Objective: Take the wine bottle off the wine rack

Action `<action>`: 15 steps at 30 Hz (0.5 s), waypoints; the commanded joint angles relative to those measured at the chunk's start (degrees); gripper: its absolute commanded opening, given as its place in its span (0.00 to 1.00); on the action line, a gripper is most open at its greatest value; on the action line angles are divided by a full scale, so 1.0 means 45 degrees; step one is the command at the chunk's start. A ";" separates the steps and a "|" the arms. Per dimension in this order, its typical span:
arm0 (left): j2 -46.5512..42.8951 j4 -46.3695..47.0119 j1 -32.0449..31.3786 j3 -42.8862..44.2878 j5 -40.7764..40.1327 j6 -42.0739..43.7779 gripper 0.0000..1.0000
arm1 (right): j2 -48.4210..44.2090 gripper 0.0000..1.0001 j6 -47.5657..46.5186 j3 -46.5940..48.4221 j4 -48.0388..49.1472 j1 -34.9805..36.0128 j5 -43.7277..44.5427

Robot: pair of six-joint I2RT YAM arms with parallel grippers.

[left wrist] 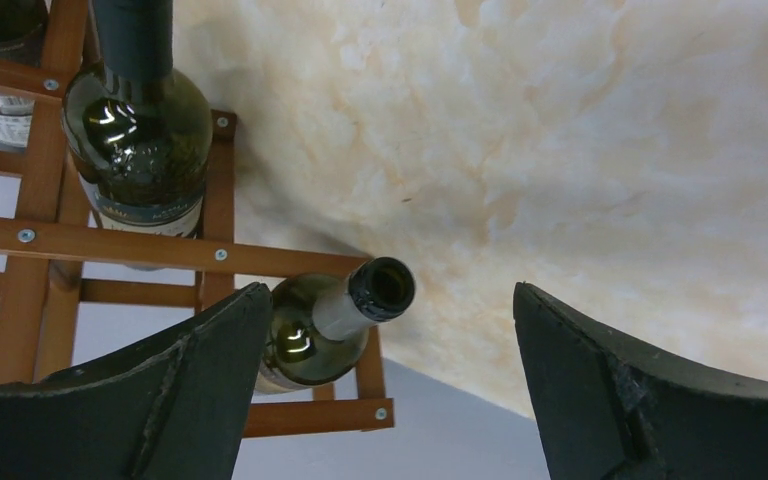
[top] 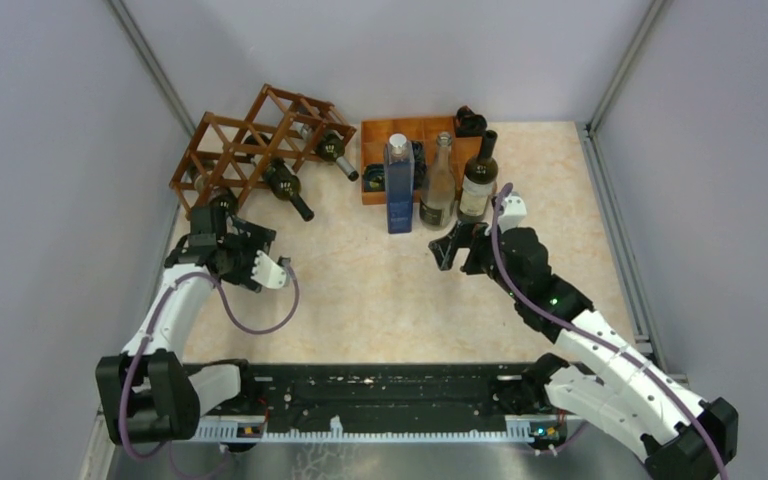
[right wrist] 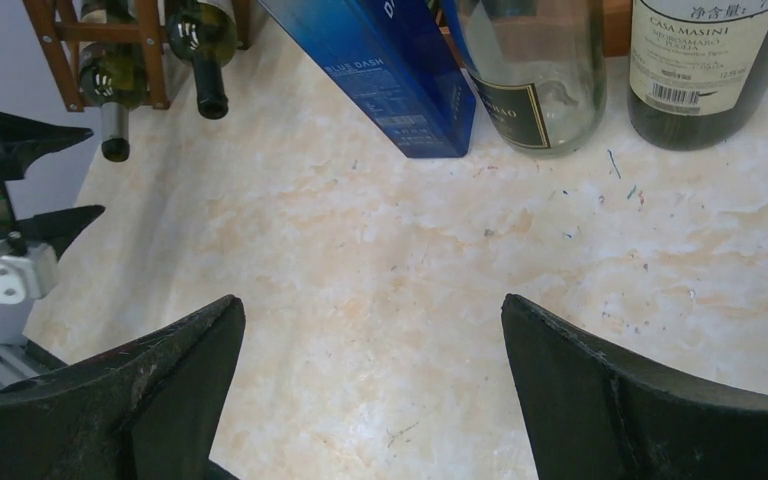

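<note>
The reddish-brown lattice wine rack [top: 245, 140] stands at the back left and holds three dark green bottles lying down. The lowest wine bottle [top: 222, 199] points its open mouth at my left gripper [top: 228, 230]. In the left wrist view that bottle [left wrist: 305, 335] sits low in the rack [left wrist: 160, 250], and its mouth lies between the wide-open fingers of my left gripper [left wrist: 390, 292] without touching them. A second bottle [left wrist: 140, 130] lies above it. My right gripper [top: 455, 245] is open and empty over the table, as the right wrist view [right wrist: 372, 305] also shows.
A blue box-shaped bottle [top: 398, 185], a clear bottle [top: 439, 185] and a dark bottle [top: 478, 178] stand upright by the orange-brown compartment tray [top: 375, 135], just beyond my right gripper. A small black object [top: 470, 122] sits at the tray's back. Grey walls enclose the table.
</note>
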 commanded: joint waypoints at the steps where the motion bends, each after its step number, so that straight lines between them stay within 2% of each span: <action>1: 0.0596 0.2658 0.0334 -0.0582 -0.0701 0.2566 0.96 | -0.0566 0.99 -0.0273 0.0524 0.0420 0.0045 -0.0317; 15: 0.2795 0.6179 0.0501 -0.1319 -0.2639 0.4596 0.86 | -0.0678 0.99 -0.0492 0.0967 0.0147 0.0049 -0.0698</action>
